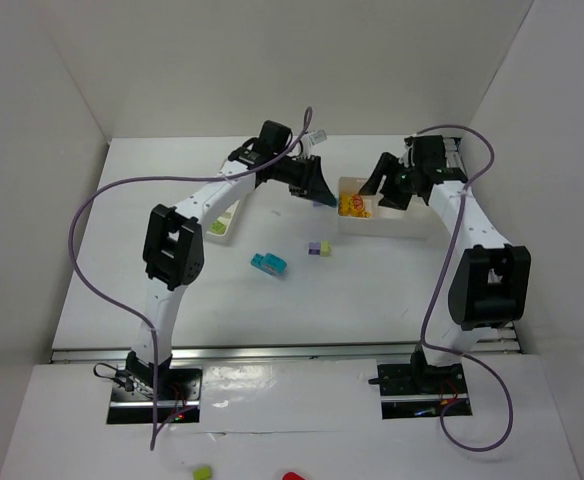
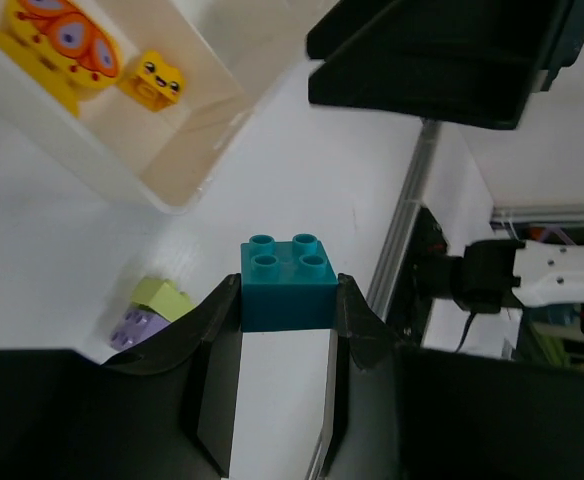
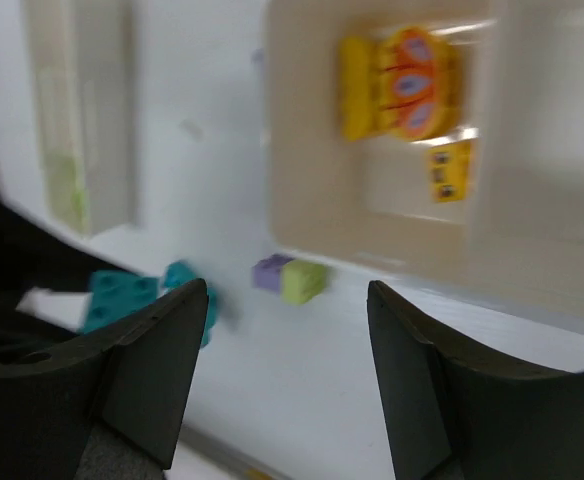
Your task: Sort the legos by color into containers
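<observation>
My left gripper (image 2: 287, 292) is shut on a cyan lego (image 2: 287, 283), held above the table next to the right tray (image 2: 172, 150). In the top view the left gripper (image 1: 315, 188) hovers just left of that tray (image 1: 397, 225). Yellow and orange legos (image 1: 352, 206) lie in the tray's left compartment and also show in the left wrist view (image 2: 67, 45). My right gripper (image 1: 392, 190) is open and empty above this tray; it also shows in the blurred right wrist view (image 3: 287, 300). A purple and pale green pair (image 1: 319, 248) and more cyan legos (image 1: 269, 264) lie on the table.
The left tray (image 1: 227, 232) sits partly under my left arm and holds a pale green lego (image 1: 217, 229). White walls enclose the table on three sides. A purple cable loops over each arm.
</observation>
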